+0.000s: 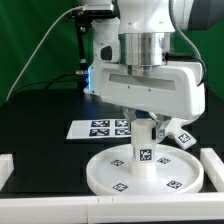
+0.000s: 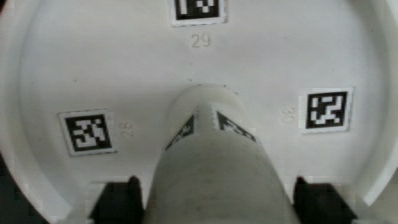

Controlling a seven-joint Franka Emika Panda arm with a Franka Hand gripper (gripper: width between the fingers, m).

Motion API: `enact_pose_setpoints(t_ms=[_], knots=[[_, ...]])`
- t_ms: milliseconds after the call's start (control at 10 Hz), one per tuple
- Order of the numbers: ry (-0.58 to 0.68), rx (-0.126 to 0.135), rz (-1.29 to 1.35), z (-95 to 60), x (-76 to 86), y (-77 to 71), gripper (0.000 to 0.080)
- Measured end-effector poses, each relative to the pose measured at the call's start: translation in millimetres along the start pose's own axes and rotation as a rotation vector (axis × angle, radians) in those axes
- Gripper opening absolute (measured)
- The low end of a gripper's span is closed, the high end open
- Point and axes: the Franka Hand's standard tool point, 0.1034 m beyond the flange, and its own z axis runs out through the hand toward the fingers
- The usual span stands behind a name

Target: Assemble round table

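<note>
- The short cylinder leg (image 1: 144, 152) stands upright at the centre of the round disc (image 1: 100, 172), directly under the gripper (image 1: 145, 133).
- The gripper appears clamped on the leg, though contact is partly hidden.
- The arm (image 1: 147, 45) points straight down.

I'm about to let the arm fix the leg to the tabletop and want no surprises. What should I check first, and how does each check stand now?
1. Leg held between the fingers of the gripper: ok.
2. Leg upright, not tilted: ok in the exterior view.
3. Leg over the middle of the round disc: ok.
4. Leg seated in the hub: cannot tell, the leg hides it.
5. Marker board apart from the disc: ok.
</note>
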Motion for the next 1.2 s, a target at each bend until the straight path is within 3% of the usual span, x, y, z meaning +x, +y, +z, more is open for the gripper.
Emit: enact_pose_setpoints(t_ms=[300, 600, 800, 1000, 1100, 1200], knots=[[-0.022, -0.011, 0.236, 0.1, 1.4, -6.7, 0.0409], [-0.054, 0.016, 0.636, 0.6, 3.0, -9.7, 0.0409], [-0.061, 0.024, 0.691, 1.3, 2.8, -9.7, 0.0409], [-0.06, 0.029, 0.557, 0.5, 5.3, -8.4, 0.0605], [-0.063, 0.035, 0.444, -1.9, 10.9, -5.9, 0.0636], [-0.085, 0.024, 0.372, -3.3, 9.0, -8.0, 0.0646]])
